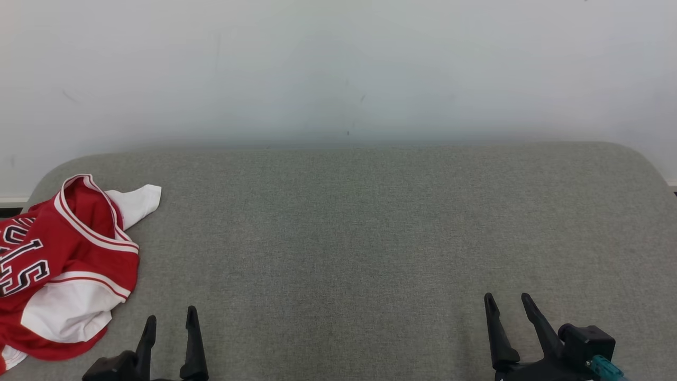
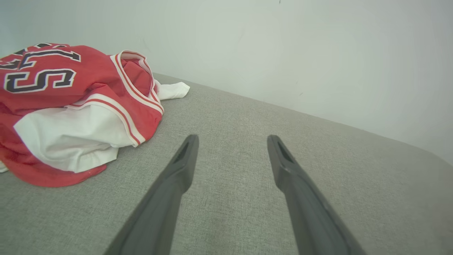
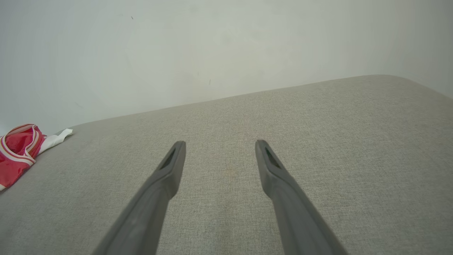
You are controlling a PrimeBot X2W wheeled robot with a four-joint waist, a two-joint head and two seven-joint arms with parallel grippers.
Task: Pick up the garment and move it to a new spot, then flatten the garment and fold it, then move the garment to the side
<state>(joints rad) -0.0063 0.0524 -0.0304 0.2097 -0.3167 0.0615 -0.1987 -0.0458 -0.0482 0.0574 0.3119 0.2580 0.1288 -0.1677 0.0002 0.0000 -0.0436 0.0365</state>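
A red and white jersey with dark lettering, the garment (image 1: 69,264), lies crumpled at the left edge of the grey padded surface (image 1: 370,227). In the left wrist view the garment (image 2: 70,106) is bunched up to the left of the fingers, apart from them. My left gripper (image 1: 170,317) stands open near the front edge, just right of the garment, with nothing between its fingers (image 2: 184,159). My right gripper (image 1: 508,301) stands open at the front right, far from the garment (image 3: 17,152), which shows at the far left of the right wrist view.
A plain pale wall (image 1: 338,69) rises right behind the grey surface. The surface has rounded back corners (image 1: 634,153), and its left edge runs beside the garment.
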